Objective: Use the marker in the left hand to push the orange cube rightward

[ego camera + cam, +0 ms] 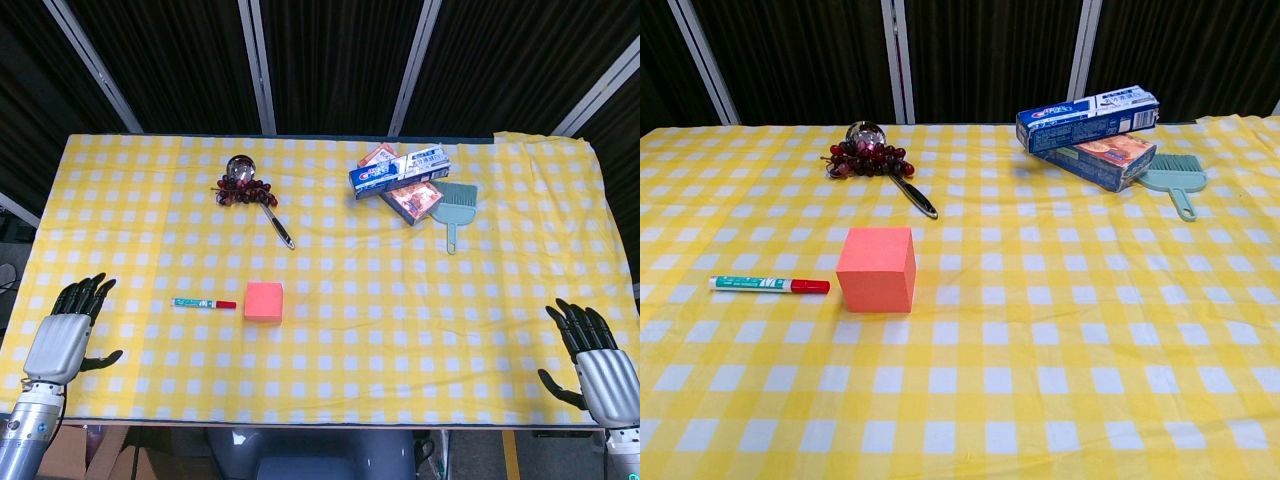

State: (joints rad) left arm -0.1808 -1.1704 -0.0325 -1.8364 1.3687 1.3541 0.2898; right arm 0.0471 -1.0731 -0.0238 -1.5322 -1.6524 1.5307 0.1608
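Marker (205, 303) lies beside the orange cube (264, 301) (red cap toward it); both robot hands, left (62, 340) and right (597, 368), spread wide, wrists cut off

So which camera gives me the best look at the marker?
The chest view: the marker lies large and close, red cap pointing at the orange cube. The head view shows it small, from above.

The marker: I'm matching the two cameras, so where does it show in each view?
Head view: marker lies left of centre, red cap towards the orange cube.
Chest view: marker lies at left, just left of the cube.
Shared landmark: the orange cube.
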